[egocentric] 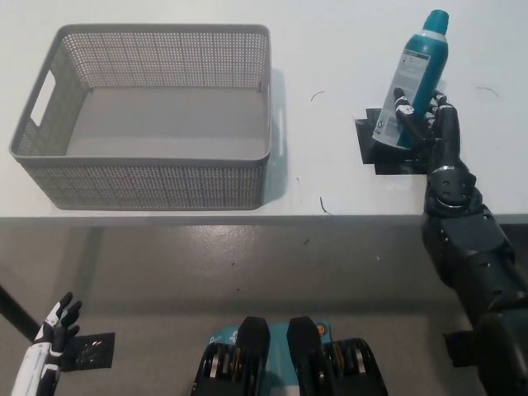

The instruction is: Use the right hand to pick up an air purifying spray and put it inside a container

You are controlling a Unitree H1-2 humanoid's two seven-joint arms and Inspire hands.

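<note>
Black right hand point(429, 124) wraps its fingers around the teal spray can's point(414, 76) lower half, seemingly gripping it.

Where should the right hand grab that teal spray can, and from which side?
Grip the spray can around its straight cylindrical body, low to mid height, well under the narrower teal cap. Come from its right, near side, where the right hand already sits against the lower body. The can stands on a black patch on the white table, leaving its sides free. The left hand rests lower left.
</note>
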